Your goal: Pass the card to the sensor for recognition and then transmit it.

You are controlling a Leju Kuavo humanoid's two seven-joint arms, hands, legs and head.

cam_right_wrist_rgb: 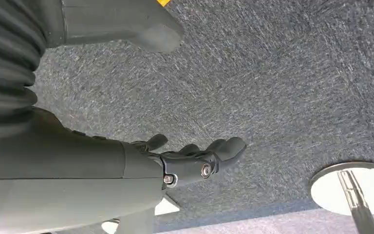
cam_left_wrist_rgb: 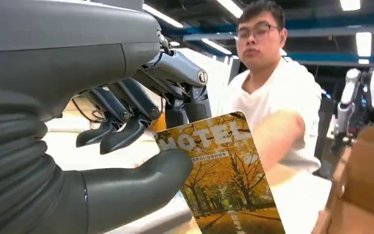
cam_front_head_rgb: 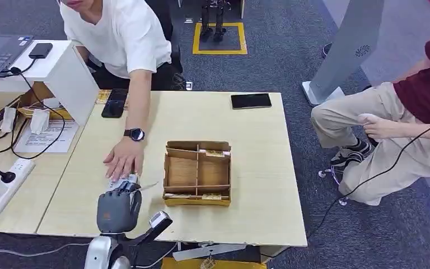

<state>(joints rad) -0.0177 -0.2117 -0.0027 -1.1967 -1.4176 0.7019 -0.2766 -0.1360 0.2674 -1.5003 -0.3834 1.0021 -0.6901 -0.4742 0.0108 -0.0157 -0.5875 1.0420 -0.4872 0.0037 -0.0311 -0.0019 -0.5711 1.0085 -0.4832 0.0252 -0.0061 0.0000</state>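
Note:
My left hand [cam_front_head_rgb: 118,208] hovers over the table's near edge, just left of a cardboard divider box [cam_front_head_rgb: 197,172]. Its thumb [cam_left_wrist_rgb: 141,183] and fingers [cam_left_wrist_rgb: 126,131] pinch a card [cam_left_wrist_rgb: 226,180] printed with yellow autumn trees and the word "HOTEL"; the card's thin edge [cam_front_head_rgb: 147,185] sticks out toward the box. A person's hand [cam_front_head_rgb: 123,159] lies flat on the table right beyond my left hand, over a small pale object I cannot make out. My right hand [cam_right_wrist_rgb: 195,158] hangs above grey carpet, fingers loosely extended, holding nothing.
The box holds cards in its far slot [cam_front_head_rgb: 215,153] and near slot [cam_front_head_rgb: 210,196]. A black tablet [cam_front_head_rgb: 251,101] and phones [cam_front_head_rgb: 113,103] lie at the table's far side. A power strip [cam_front_head_rgb: 0,185] and cables sit left. Another person [cam_front_head_rgb: 403,123] sits at the right.

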